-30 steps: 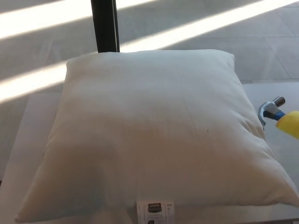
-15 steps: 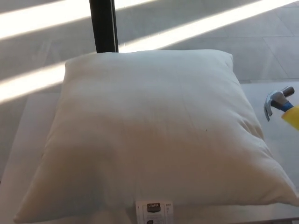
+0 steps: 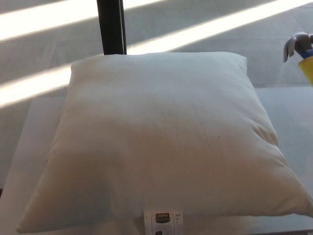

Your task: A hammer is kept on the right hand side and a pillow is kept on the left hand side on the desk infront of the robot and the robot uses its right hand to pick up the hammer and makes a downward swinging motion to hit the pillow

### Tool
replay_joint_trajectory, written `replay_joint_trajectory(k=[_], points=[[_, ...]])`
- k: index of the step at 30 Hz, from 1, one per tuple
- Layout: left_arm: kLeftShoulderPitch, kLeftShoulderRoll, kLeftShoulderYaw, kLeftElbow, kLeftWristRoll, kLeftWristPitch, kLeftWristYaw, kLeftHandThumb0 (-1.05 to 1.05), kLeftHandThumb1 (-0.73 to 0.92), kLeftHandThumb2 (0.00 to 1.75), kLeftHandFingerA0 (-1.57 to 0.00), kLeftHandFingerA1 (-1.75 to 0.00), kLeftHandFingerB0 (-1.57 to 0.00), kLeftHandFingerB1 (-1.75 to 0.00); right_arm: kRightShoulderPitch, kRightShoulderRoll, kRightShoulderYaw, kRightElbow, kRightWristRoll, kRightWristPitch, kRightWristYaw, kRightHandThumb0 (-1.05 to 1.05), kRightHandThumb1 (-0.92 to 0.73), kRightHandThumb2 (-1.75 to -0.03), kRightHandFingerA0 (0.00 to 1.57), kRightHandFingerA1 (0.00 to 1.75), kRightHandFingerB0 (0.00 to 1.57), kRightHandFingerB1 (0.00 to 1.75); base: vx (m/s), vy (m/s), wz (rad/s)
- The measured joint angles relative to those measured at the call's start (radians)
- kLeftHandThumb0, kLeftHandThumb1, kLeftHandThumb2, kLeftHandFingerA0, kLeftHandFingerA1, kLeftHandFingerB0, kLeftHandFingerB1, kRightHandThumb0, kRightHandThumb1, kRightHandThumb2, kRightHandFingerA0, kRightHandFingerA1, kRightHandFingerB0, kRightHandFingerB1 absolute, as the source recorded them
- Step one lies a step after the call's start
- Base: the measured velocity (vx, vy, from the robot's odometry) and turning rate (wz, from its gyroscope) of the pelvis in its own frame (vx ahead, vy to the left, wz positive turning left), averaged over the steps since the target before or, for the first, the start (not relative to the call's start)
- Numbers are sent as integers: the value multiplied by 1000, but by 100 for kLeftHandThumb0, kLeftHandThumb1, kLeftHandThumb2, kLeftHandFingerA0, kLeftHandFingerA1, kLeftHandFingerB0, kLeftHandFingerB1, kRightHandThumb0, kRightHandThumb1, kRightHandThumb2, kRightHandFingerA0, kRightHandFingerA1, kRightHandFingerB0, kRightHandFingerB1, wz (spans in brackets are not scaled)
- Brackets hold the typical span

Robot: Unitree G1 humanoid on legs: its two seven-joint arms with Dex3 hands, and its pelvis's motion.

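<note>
Sunlit bench (image 3: 293, 105) carries one soft, yielding pillow (image 3: 161, 142); hammer (image 3: 299, 46), head-heavy, raised at right, best gripped low; my hands unseen.

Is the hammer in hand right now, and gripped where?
Cannot be told: only the hammer head and yellow handle top show at the right edge, raised; no hand is in view.
</note>
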Motion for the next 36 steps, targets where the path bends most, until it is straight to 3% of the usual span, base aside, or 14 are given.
replay_joint_trajectory(k=[1, 4, 5, 6, 8, 12, 15, 17, 20, 25, 26, 32, 35, 36], points=[[1, 0, 0, 0, 0, 0, 0, -58, 64, 59, -81, -65, -69, -48, -4, 13, -11, -17, 15, 18, 6, -26, -82, -88, 98, 175, 57, 175, 0, 0, 0], [3, -1, 0, 0, 0, 0, 0, -59, 63, 60, -85, -68, -73, -50, -12, 46, -29, -43, 42, 61, 15, -29, -86, -85, 100, 175, 55, 175, 0, 0, 0], [5, -1, 0, 0, 0, 0, 0, -58, 63, 59, -82, -66, -71, -50, -14, 63, -37, -52, 55, 80, 19, -30, -75, -105, 98, 175, 61, 175, 0, 0, 0], [5, -1, 0, 0, 0, 0, 0, -58, 64, 59, -80, -64, -71, -50, -15, 77, -44, -59, 66, 99, 23, -34, -78, -93, 100, 175, 62, 175, 0, 0, 0], [6, -1, 0, 0, 0, 0, 0, -58, 63, 59, -82, -65, -73, -51, -16, 102, -52, -72, 83, 132, 31, -35, -76, -93, 103, 175, 62, 175, 0, 0, 0], [6, -1, 0, 0, 0, 0, 0, -59, 64, 59, -81, -64, -73, -51, -16, 158, -56, -106, 118, 201, 45, -38, -67, -109, 107, 175, 77, 175, 0, 0, 0], [6, -1, 0, 0, 0, 0, 0, -58, 64, 59, -78, -63, -70, -49, -16, 214, -65, -136, 151, 254, 53, -38, -64, -107, 106, 175, 81, 170, 0, 0, 0], [6, -1, 0, 0, 0, 0, 0, -57, 63, 59, -80, -63, -71, -50, -16, 254, -72, -155, 171, 291, 55, -37, -63, -114, 108, 175, 81, 174, 0, 0, 0], [6, -2, 0, 1, 0, 0, 0, -59, 64, 59, -78, -62, -71, -51, -18, 313, -84, -193, 195, 346, 55, -41, -69, -102, 107, 175, 77, 175, 0, 0, 0], [11, -2, 0, 1, 0, 0, 0, -59, 64, 59, -78, -61, -71, -50, -34, 400, -111, -265, 228, 427, 47, -36, -65, -115, 108, 175, 76, 174, 0, 0, 0], [11, -2, 0, 1, 0, 0, 0, -61, 64, 59, -78, -59, -71, -49, -49, 428, -122, -287, 235, 451, 41, -37, -66, -112, 107, 175, 76, 164, 0, 0, 0], [15, -3, 0, 2, 0, 0, 0, -60, 65, 59, -79, -64, -74, -51, -164, 544, -194, -373, 291, 550, 12, -39, -79, -104, 104, 175, 72, 175, 0, 0, 0], [17, -3, 1, 2, 0, 0, 0, -62, 63, 59, -81, -65, -73, -51, -226, 555, -223, -412, 328, 598, -1, -38, -74, -107, 104, 175, 73, 175, 0, 0, 0], [19, -3, 1, 2, 0, 0, 0, -63, 63, 59, -79, -64, -71, -51, -241, 557, -230, -420, 337, 609, -5, -35, -62, -121, 104, 175, 73, 175, 0, 0, 0]])
